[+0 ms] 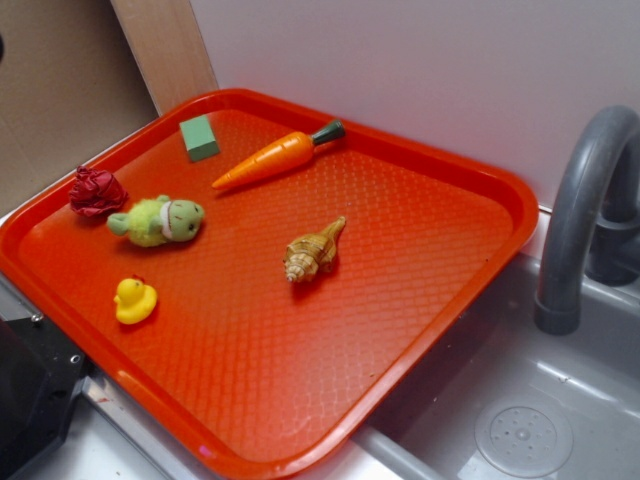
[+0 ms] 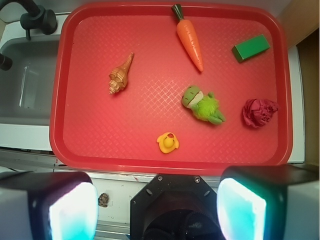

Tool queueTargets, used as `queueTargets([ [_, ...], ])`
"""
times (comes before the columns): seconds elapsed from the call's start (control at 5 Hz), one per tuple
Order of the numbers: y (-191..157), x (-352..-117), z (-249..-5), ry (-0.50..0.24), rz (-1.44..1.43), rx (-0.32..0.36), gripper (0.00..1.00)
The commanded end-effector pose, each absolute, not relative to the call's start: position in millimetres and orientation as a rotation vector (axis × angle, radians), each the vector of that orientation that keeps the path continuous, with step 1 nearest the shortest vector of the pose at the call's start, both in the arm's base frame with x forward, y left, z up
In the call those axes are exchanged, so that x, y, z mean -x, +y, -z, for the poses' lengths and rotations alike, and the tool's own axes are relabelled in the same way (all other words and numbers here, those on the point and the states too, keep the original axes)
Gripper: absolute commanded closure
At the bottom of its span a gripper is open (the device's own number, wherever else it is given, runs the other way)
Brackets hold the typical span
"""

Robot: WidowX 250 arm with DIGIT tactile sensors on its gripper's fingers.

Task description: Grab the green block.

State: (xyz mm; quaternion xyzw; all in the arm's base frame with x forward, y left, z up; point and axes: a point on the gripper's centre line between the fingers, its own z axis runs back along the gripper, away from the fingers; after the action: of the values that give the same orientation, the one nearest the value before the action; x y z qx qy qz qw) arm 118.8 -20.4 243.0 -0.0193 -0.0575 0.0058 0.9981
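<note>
Grey sink basin [image 1: 520, 400] and a dark grey faucet [image 1: 580, 210] occupy the right side of the exterior view, with a pale wall behind and a wooden panel at upper left. Resting partly over the sink is a red textured tray [image 1: 400, 300], seen whole from above in the wrist view [image 2: 90, 140]. Six items lie on it, all apart from one another. The green block [image 1: 200, 137] sits near the tray's far left corner in the exterior view; in the wrist view it appears at upper right [image 2: 250, 48], lying flat, close to the rim but not touching it. Beside it lies an orange carrot [image 1: 272, 158] with a dark green top, its tip pointing toward the tray's middle [image 2: 190, 40]. A brown spiral seashell [image 1: 312, 252] lies near the centre [image 2: 120, 76]. A fuzzy light-green plush toy [image 1: 158, 220] lies on its side [image 2: 202, 105], with a crumpled dark red object [image 1: 96, 192] just beyond it near the rim [image 2: 259, 112]. A yellow rubber duck [image 1: 134, 300] stands near the front edge [image 2: 167, 142]. The end effector [image 2: 157, 210] hangs above the near edge of the tray, well apart from the block, its two pads spread wide and holding nothing; one pad [image 2: 72, 212] shows a pale teal face.
</note>
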Motion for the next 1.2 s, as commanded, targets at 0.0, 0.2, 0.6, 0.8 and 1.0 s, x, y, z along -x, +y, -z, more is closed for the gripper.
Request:
queueTargets([
  [0.0, -20, -119, -243, -0.115, -0.012, 0.039, 0.00],
  [0.2, -16, -141, -245, -0.174, -0.108, 0.028, 0.00],
  [0.6, 21, -223, -235, -0.295, -0.398, -0.018, 0.00],
  [0.8, 57, -258, -227, -0.387, -0.585, -0.097, 0.00],
  [1.0, 96, -278, -210, -0.463, -0.764, -0.184, 0.00],
])
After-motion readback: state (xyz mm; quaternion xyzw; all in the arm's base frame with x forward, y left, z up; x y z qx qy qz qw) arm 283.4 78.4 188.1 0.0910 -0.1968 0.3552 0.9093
